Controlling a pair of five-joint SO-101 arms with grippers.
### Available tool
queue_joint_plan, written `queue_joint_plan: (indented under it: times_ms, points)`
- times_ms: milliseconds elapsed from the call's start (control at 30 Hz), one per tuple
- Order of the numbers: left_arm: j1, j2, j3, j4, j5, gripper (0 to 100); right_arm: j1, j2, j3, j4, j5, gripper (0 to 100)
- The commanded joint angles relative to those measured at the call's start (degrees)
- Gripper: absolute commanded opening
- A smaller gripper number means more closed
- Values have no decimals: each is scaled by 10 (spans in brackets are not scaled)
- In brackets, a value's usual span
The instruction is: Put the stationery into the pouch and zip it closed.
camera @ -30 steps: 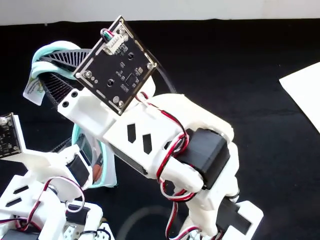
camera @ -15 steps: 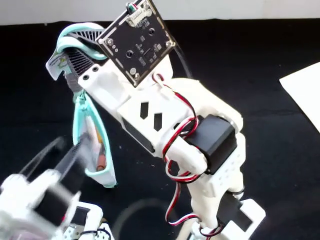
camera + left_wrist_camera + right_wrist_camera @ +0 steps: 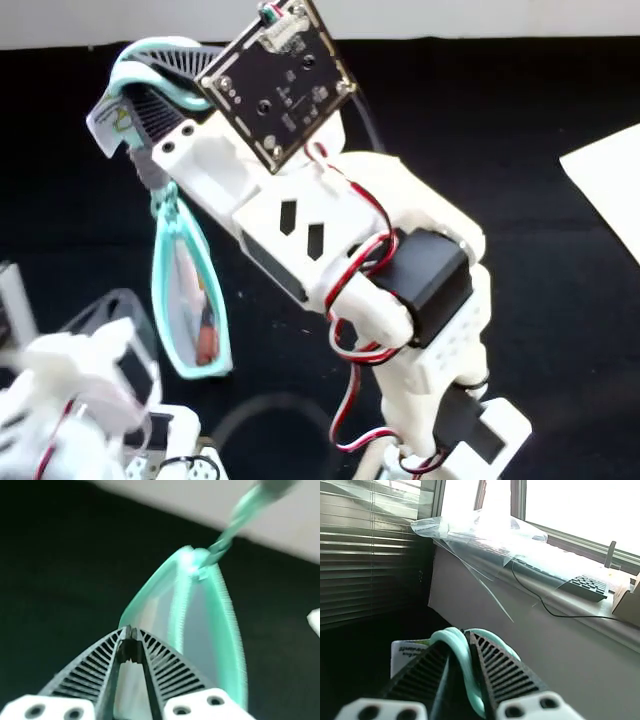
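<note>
A clear pouch (image 3: 190,300) with mint trim hangs upright above the black table, with an orange-brown piece of stationery (image 3: 205,338) in its lower end. My right gripper (image 3: 135,85) is shut on the pouch's mint strap (image 3: 160,48), beside a white tag (image 3: 115,120). In the right wrist view the ribbed fingers (image 3: 495,670) clamp that strap (image 3: 456,647). The strap runs down to the zipper pull (image 3: 200,572) at the pouch's upper end. My left gripper (image 3: 131,639) is shut on nothing, short of the pouch (image 3: 202,630). The left arm (image 3: 70,385) is low at the near left.
A white sheet (image 3: 610,190) lies at the right edge of the black table (image 3: 500,120). A dark cable (image 3: 270,420) loops near the arm bases. The right arm's body (image 3: 380,290) stands over the middle of the table.
The right arm has lifted the strap up and toward the back, so the pouch now hangs taller and straighter. The left arm has swung down and to the left.
</note>
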Motion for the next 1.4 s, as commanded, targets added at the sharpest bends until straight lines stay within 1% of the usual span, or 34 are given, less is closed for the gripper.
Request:
queue_joint_plan:
  times_ms: [0,133,267,367,433,533,600,667,800,1000,1367]
  points:
    - [-10,0,99,-44,-7,7,7,-4,-23,-31,6,7]
    - [-10,0,176,-88,-5,7,7,-2,-22,-31,6,7]
    - [-7,0,246,-85,-7,7,7,-1,-20,-31,6,7]
    - [-2,-4,262,-80,-7,7,7,-1,-18,-31,6,7]
    - [27,-20,263,-79,-4,7,7,0,-18,-31,6,7]
    - [97,-41,263,-59,-2,7,7,0,-18,-32,6,7]
    - [131,-49,263,-55,25,7,7,0,-18,-33,6,7]
    - [156,-51,263,-61,38,7,8,0,-18,-44,5,7]
    - [192,-51,263,-62,40,7,7,0,-18,-56,5,7]
    - [196,-53,263,-111,40,7,5,0,-17,-53,5,7]
    - [195,-57,276,-113,40,7,-44,56,-17,-36,4,7]
